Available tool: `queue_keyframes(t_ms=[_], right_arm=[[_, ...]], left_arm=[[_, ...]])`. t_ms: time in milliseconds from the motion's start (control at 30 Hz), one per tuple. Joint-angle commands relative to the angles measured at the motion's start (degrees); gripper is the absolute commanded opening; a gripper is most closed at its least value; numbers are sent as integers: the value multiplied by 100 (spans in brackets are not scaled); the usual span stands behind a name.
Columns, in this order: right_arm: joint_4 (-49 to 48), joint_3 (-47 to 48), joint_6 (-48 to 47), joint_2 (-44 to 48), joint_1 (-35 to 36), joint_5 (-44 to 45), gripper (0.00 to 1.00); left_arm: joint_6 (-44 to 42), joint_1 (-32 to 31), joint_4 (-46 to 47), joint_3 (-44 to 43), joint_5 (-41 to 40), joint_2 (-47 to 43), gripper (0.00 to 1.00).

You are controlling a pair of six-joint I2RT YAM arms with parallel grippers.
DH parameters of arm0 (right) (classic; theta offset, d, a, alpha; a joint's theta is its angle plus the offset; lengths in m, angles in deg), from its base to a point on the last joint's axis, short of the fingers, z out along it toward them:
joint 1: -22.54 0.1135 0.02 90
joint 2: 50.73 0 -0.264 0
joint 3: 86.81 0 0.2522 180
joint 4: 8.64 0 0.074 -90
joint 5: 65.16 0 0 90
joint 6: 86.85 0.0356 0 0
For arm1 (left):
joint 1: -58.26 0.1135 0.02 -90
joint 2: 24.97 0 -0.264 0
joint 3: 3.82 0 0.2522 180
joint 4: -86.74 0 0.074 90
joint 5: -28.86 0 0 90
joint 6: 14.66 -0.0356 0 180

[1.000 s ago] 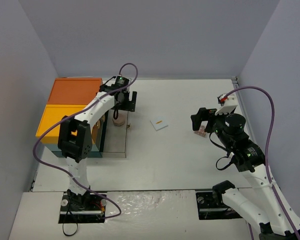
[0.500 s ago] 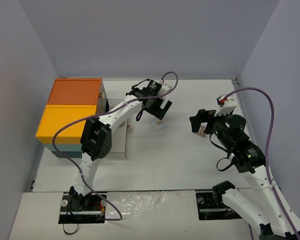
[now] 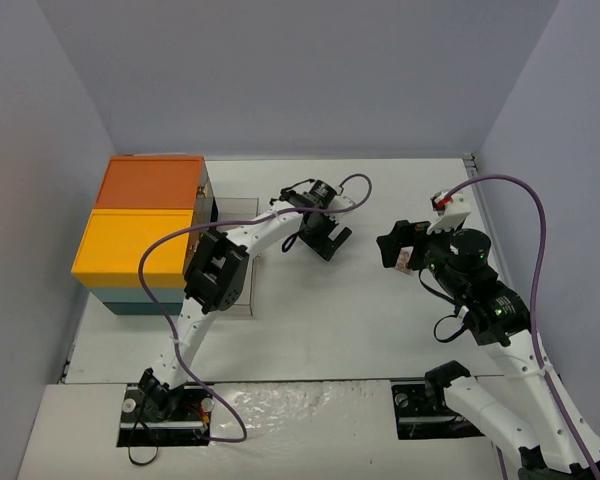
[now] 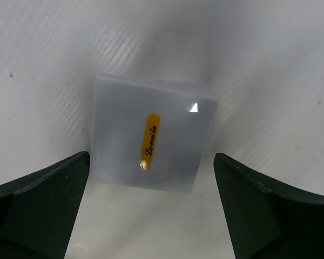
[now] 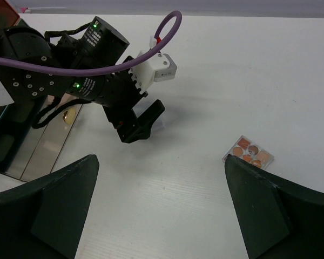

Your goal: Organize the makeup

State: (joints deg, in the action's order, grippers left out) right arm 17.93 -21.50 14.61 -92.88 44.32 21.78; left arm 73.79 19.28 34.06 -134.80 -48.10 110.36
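Observation:
A white card (image 4: 151, 135) with a small orange label lies flat on the table. In the left wrist view it sits just ahead of and between my left gripper's (image 4: 151, 216) open, empty fingers. In the top view the left gripper (image 3: 326, 238) hovers over the card and hides it. A pinkish palette (image 5: 248, 152) with round pans lies on the table at the right. It shows partly beside my right gripper (image 3: 398, 246) in the top view (image 3: 404, 263). My right gripper (image 5: 162, 216) is open, empty and raised above the table. The puff, sponges and pencils are out of view.
A teal box (image 3: 140, 215) with orange and yellow tops stands at the far left. An open tray (image 5: 48, 145) lies beside it with a small tan round item (image 5: 70, 114) inside. The left arm (image 3: 220, 270) stretches across the tray. Grey walls enclose the table.

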Motion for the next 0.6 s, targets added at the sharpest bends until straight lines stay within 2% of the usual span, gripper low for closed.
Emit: queue_keyframes(t_ms=[0,200,333,567], right_arm=[[-210,118,-30,-48,-16,-106,100],[-207,77,-39,-72,-16,-91,100],[-217,39,-48,-112,-16,-79,100],[-233,48,-78,-160,-16,11,100]], left_arm=[[-135,-22,75,-471,-30,9,97],[75,-54,-56,-457,-65,161,96],[469,-148,0,-249,-147,66,90],[811,-214,396,686,-613,-541,64]])
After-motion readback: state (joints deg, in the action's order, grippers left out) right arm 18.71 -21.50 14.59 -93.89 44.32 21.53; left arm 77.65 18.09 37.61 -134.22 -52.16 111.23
